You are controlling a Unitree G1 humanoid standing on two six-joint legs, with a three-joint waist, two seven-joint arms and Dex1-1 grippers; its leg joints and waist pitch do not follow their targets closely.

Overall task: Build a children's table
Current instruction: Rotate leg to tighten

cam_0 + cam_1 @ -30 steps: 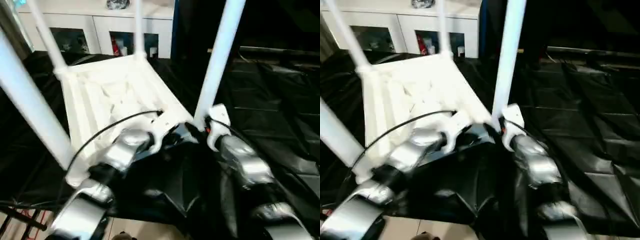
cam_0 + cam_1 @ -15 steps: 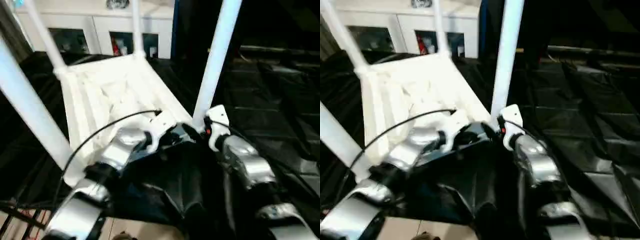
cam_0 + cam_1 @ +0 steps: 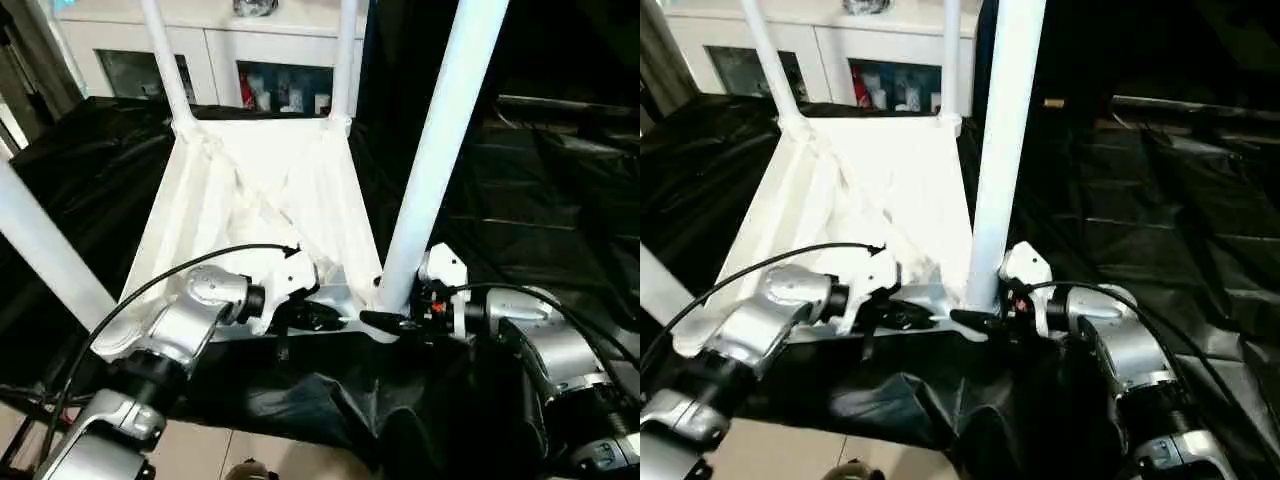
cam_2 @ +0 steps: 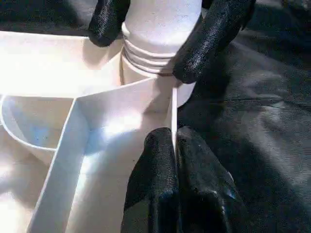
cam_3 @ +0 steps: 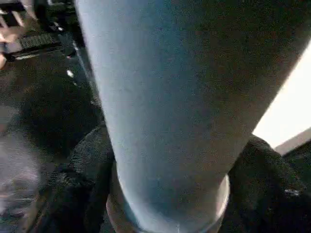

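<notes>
From the left eye, the white tabletop (image 3: 262, 210) is lying upside down on the black cloth (image 3: 560, 210), its ribbed underside facing up and its long axis running away from the robot. Four legs are standing upright in its corners; the near right leg (image 3: 436, 150) is rising steeply, leaning slightly right. The right gripper (image 3: 385, 320) is closing around that leg's base. The left gripper (image 3: 300, 318) is sitting at the tabletop's near edge.

From the left wrist, the left gripper (image 4: 174, 145) is pinching a thin rib of the tabletop (image 4: 63, 92), fingers pressed together on it, just beside the corner socket.

From the right wrist, the leg (image 5: 165, 97) is standing between the right gripper's fingers (image 5: 68, 194).
</notes>
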